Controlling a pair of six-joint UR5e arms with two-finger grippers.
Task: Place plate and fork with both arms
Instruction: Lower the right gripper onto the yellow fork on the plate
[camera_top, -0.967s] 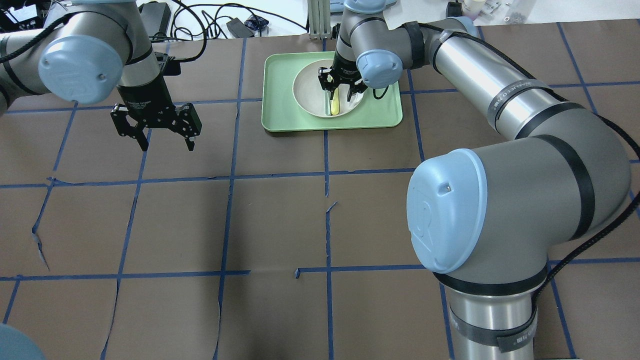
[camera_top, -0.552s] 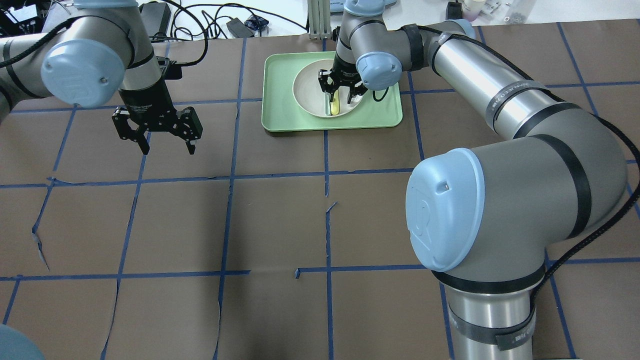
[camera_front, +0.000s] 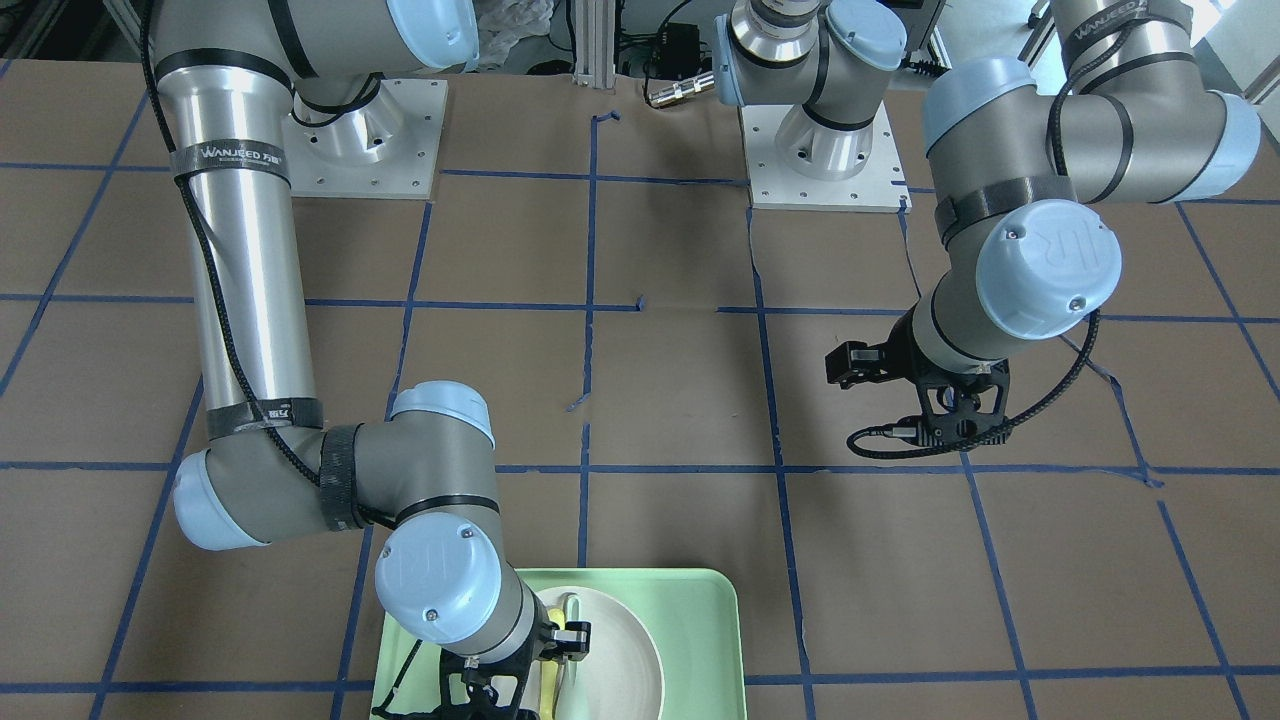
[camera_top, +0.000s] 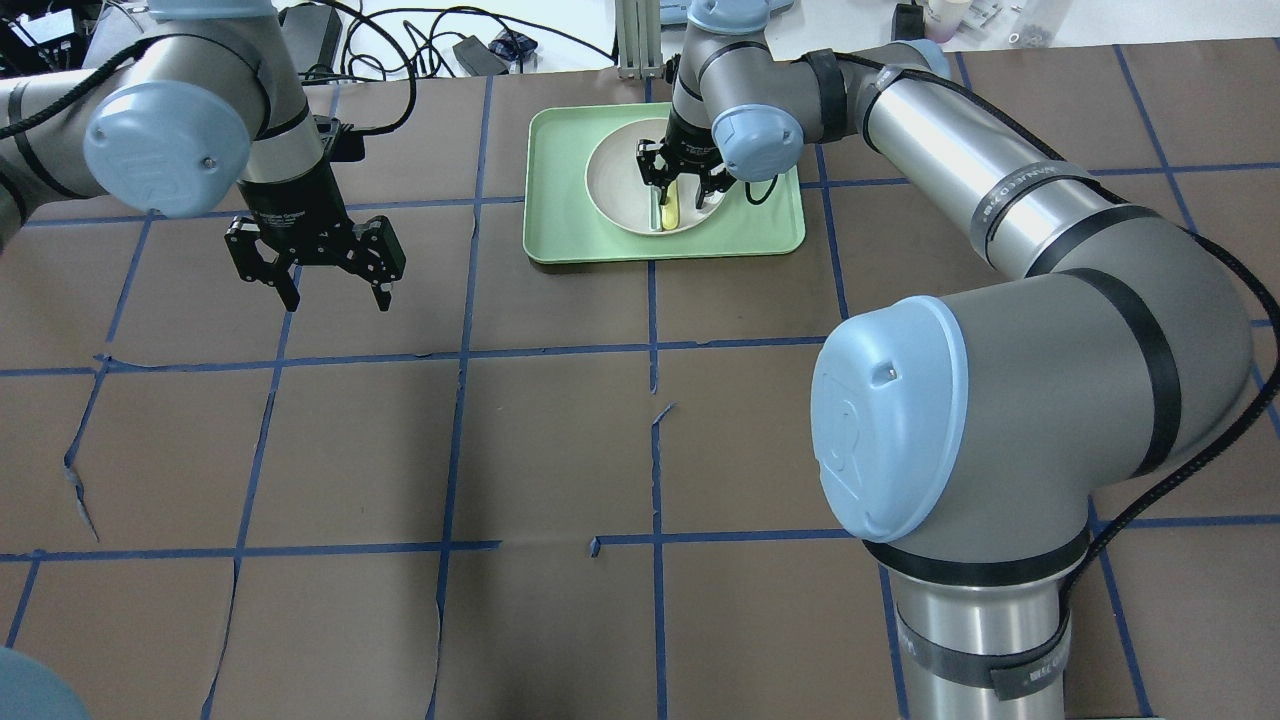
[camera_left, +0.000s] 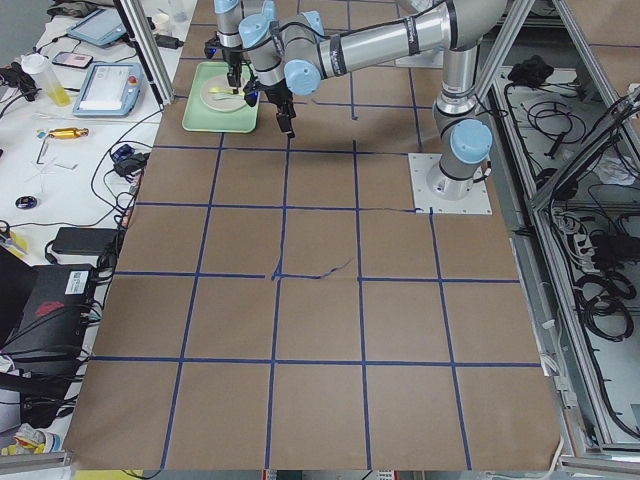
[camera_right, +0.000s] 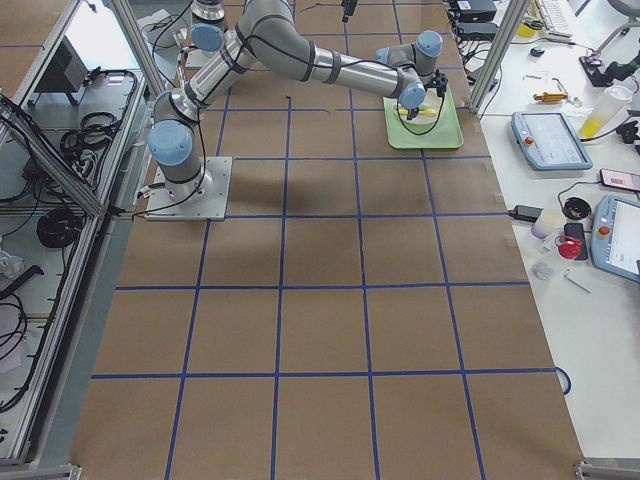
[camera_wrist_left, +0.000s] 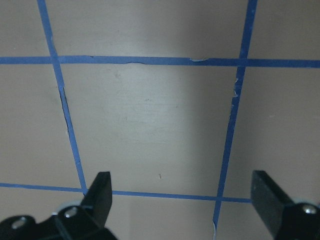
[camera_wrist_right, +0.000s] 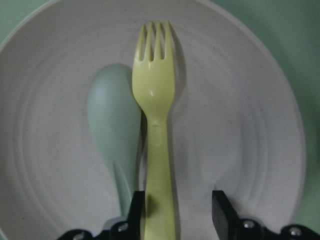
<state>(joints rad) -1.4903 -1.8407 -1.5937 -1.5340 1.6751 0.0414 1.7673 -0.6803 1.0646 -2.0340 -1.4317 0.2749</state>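
The off-white plate (camera_top: 615, 185) lies in the mint-green tray (camera_top: 560, 200) at the table's far side. The yellow fork (camera_top: 670, 208) lies in the plate beside a pale grey-green spoon (camera_top: 657, 212). My right gripper (camera_top: 683, 190) is low over the plate and open. In the right wrist view the fork's (camera_wrist_right: 155, 100) handle runs between the right gripper's (camera_wrist_right: 177, 210) jaws, close to the left one, with the spoon (camera_wrist_right: 112, 120) just outside them. My left gripper (camera_top: 335, 290) is open and empty above bare table, well to the left of the tray.
Brown paper with blue tape lines covers the table (camera_top: 550, 450). Cables and boxes (camera_top: 470, 50) lie beyond the far edge behind the tray. In the front-facing view the right arm's wrist (camera_front: 440, 570) hangs over the tray's (camera_front: 700, 620) corner.
My right gripper has sunk a little toward the fork and its jaws are slightly wider. My left gripper has shifted slightly and stays open.
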